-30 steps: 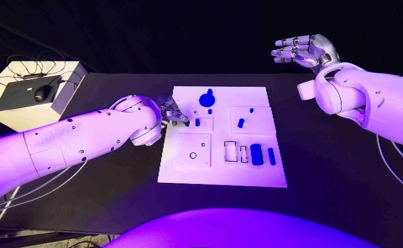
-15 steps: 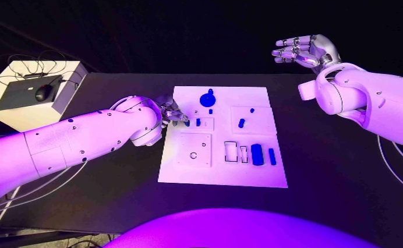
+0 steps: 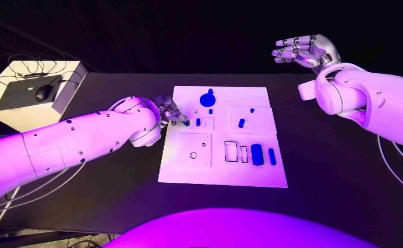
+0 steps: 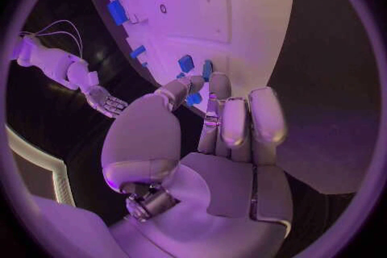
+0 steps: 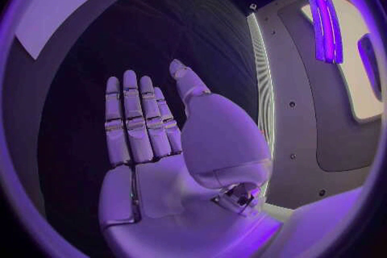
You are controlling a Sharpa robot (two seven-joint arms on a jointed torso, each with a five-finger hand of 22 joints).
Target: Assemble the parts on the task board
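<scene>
At the far left of the table you see a white box (image 3: 34, 94) with a dark device on top. The left hand (image 3: 172, 112) sits at the left edge of the task board (image 3: 222, 172), fingers curled nearly closed against the thumb. In the left wrist view its fingertips (image 4: 211, 84) meet small blue parts (image 4: 186, 64) near the board edge; whether they grasp one you cannot tell.

On the board, note a round blue part (image 3: 207, 98) toward the far end, a small blue part (image 3: 241, 123) in the middle right, and a blue block (image 3: 256, 154) beside a blue bar (image 3: 271, 155) near the front.

The right hand (image 3: 304, 50) is raised well clear of the board, fingers released and holding nothing.
</scene>
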